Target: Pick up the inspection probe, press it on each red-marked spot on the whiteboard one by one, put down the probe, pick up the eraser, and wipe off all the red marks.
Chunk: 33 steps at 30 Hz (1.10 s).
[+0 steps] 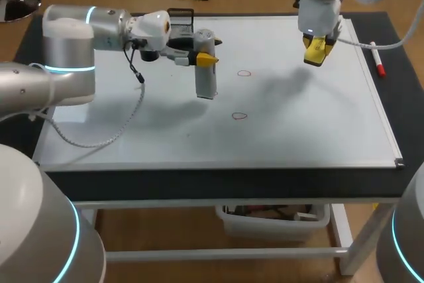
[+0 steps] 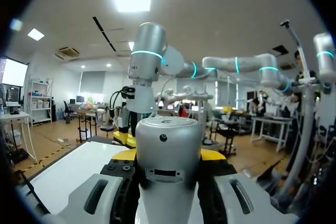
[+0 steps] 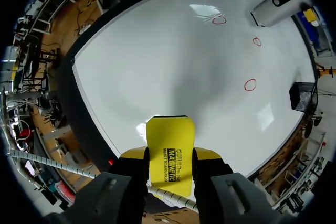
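Observation:
My left gripper (image 1: 207, 59) is shut on the silver inspection probe (image 1: 206, 77), holding it over the whiteboard (image 1: 298, 130) left of centre. In the left wrist view the probe (image 2: 169, 150) fills the space between the fingers of that gripper (image 2: 169, 157). Two red marks (image 1: 244, 73) (image 1: 239, 116) show to the right of the probe. My right gripper (image 1: 318, 51) hangs above the board's back right, shut on the yellow eraser (image 1: 317, 48). In the right wrist view the eraser (image 3: 169, 148) sits in the gripper (image 3: 169, 157), with three red marks (image 3: 219, 20) (image 3: 256, 41) (image 3: 250, 84) ahead.
A red marker pen (image 1: 377, 59) lies on the dark table top just past the whiteboard's right edge. A small black holder (image 1: 180, 16) stands at the board's back edge behind the left gripper. The board's front half (image 1: 199, 144) is bare white but for a red mark.

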### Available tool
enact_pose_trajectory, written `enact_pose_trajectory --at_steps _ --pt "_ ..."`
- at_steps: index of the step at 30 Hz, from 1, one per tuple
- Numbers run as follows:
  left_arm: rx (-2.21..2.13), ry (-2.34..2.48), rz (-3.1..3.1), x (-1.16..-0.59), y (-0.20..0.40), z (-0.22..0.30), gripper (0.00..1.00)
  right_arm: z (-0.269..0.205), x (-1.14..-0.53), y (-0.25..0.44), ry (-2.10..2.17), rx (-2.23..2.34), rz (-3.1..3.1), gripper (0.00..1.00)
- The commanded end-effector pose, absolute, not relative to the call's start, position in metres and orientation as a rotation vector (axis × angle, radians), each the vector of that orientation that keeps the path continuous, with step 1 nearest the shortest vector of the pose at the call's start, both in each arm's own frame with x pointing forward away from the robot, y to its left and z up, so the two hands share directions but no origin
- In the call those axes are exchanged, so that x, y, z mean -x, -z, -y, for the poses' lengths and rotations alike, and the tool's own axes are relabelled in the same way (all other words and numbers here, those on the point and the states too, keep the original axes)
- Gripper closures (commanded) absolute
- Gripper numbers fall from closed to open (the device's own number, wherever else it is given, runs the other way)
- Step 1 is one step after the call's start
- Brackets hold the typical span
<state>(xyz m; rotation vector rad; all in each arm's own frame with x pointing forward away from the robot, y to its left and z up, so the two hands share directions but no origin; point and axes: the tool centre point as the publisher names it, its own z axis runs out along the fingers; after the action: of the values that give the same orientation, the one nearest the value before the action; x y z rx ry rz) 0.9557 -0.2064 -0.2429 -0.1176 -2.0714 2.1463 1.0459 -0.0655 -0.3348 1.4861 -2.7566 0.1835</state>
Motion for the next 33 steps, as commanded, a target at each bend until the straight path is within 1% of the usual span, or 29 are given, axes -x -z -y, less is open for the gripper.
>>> enact_pose_trajectory --at_steps 1,33 --pt "0.166 -2.132 2.052 -0.967 0.248 0.215 1.0 0.067 -1.046 0.334 -0.184 -1.489 2.753 1.0" --pt "0.156 -2.136 2.036 -0.996 0.278 0.221 1.0 0.067 -1.046 0.334 -0.184 -1.489 2.753 1.0"
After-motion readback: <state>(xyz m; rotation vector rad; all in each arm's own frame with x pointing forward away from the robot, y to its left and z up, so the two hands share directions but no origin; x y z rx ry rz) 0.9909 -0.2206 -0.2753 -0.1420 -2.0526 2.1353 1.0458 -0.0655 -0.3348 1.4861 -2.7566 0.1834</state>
